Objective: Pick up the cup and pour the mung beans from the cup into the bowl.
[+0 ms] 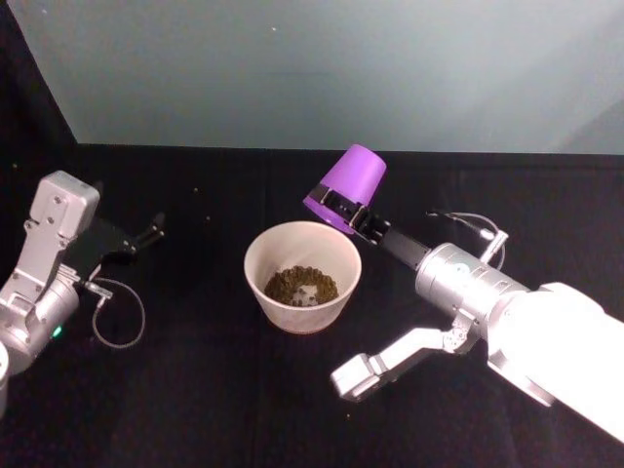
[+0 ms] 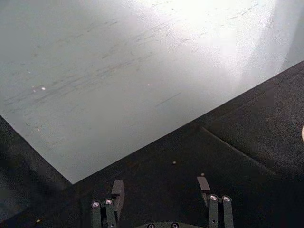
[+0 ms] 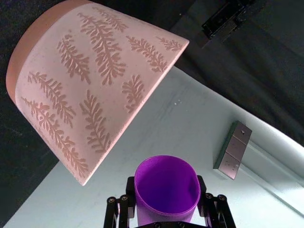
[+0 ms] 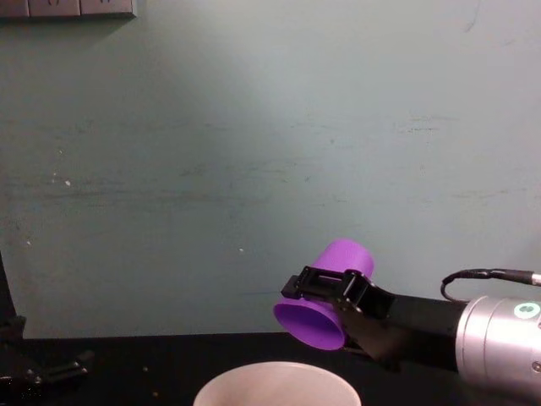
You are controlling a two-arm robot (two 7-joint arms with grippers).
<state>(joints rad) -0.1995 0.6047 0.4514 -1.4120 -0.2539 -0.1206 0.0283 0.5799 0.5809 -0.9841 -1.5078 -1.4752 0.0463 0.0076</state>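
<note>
Right hand clamping tipped cup above bowl, left hand open

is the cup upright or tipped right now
Tipped. The right claw holds the cup above the bowl, rim angled down toward it and base up. Beans lie in the bowl.

Both arms are built of silver-grey metal links with boxy and rounded housings. The right gripper is black, on a black stem from a ribbed silver cylinder, beside a thin dark cable loop. The left gripper is black too, its fingers studded with silver screws, a grey cable looping nearby.
</note>
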